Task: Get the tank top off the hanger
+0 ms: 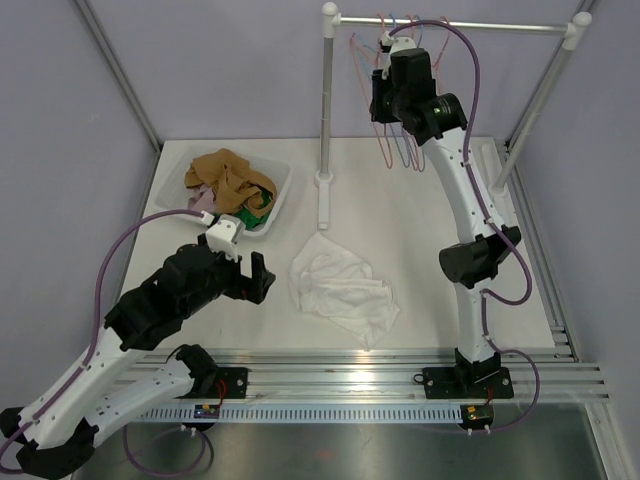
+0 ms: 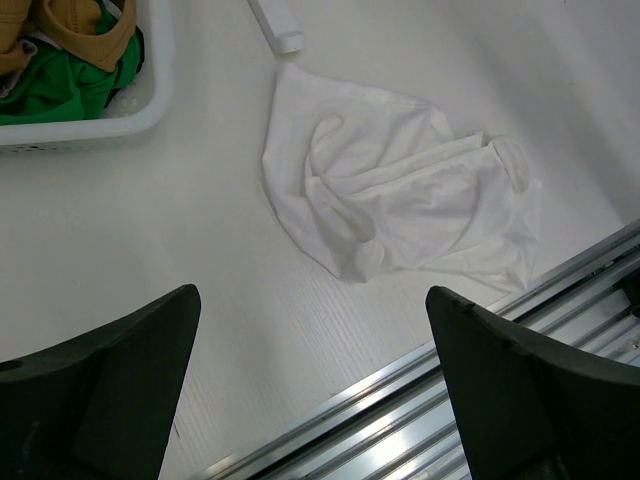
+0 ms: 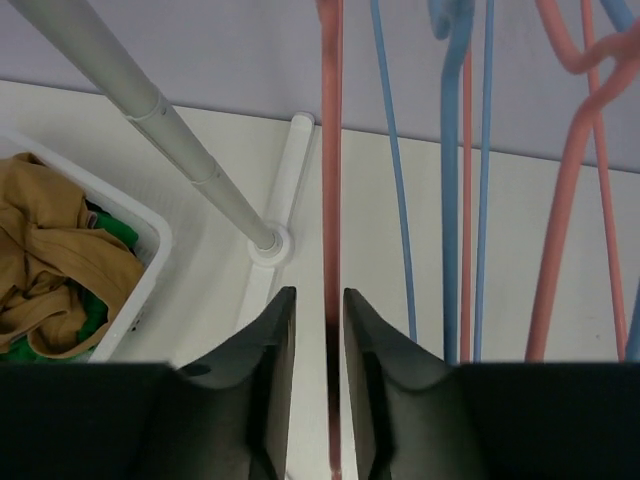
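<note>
You can count the main job as done, judging by the scene: the white tank top (image 1: 340, 285) lies crumpled on the table (image 1: 420, 220) near the middle, free of every hanger. Your right end effector (image 3: 318, 295) is up at the far rail (image 1: 450, 25), jaws narrow and loosely around the pink hanger (image 3: 332, 150) wire, with a gap showing on one side. Your left end effector (image 2: 310, 295) hovers wide and empty just left of the tank top. What is left looks like letting go of the hanger and backing away. No brand, label or writing is readable anywhere.
</note>
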Action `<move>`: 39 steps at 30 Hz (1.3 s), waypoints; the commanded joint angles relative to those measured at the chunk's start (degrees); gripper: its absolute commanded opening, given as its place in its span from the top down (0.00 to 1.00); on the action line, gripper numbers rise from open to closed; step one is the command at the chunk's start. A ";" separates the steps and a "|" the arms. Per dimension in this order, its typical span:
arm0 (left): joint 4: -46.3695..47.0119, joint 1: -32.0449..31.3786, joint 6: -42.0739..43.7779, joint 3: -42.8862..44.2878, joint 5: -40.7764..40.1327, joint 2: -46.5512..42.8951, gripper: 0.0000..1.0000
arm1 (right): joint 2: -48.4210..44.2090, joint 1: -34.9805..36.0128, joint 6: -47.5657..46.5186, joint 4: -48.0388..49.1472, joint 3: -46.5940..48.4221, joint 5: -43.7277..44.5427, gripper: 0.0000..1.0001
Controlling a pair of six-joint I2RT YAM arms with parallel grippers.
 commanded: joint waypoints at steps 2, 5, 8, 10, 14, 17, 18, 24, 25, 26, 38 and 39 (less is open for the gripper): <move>3.13 0.31 0.53 -0.15 0.65 -0.54 0.01 | -8.11 1.38 -0.35 -0.31 -1.27 -1.37 0.31; 2.08 0.39 -2.18 1.08 -2.95 0.94 0.01 | -12.32 2.53 -0.35 -0.57 -3.63 -2.34 0.00; -0.38 0.39 -5.87 2.83 -9.36 3.14 0.01 | -18.28 3.85 0.08 -0.40 -9.15 -2.61 0.01; -1.08 0.39 -9.04 3.89 -11.38 6.22 0.01 | -22.25 4.46 0.35 1.35 -13.73 -4.36 0.01; 3.91 -0.22 -13.43 2.06 -7.80 12.10 0.01 | -34.71 4.73 1.75 2.76 -28.29 -6.57 0.00; 11.90 -2.50 -13.79 -0.93 -4.81 17.99 0.01 | -45.68 4.64 2.89 7.67 -42.94 -6.04 0.01; 14.79 -3.12 -13.53 -1.11 -4.46 19.75 0.01 | -48.44 4.73 3.42 8.91 -46.59 -4.82 0.00; 22.37 -6.20 -12.39 0.55 -3.05 36.44 0.01 | -65.58 4.81 7.55 14.98 -67.96 -9.78 0.00; 23.16 -6.28 -12.21 0.82 -2.61 38.29 0.01 | -68.56 4.73 8.08 15.94 -69.90 -11.56 0.00; 23.96 -6.29 -11.69 1.25 -1.83 42.31 0.01 | -69.81 4.73 8.26 16.47 -73.31 -13.49 0.00; 26.78 -11.38 -12.56 4.95 -0.05 65.28 0.02 | -75.79 4.73 8.61 17.71 -81.69 -22.47 0.01; 26.17 -11.64 -12.74 4.95 -0.93 65.99 0.21 | -76.06 4.64 8.61 17.80 -81.78 -22.99 0.00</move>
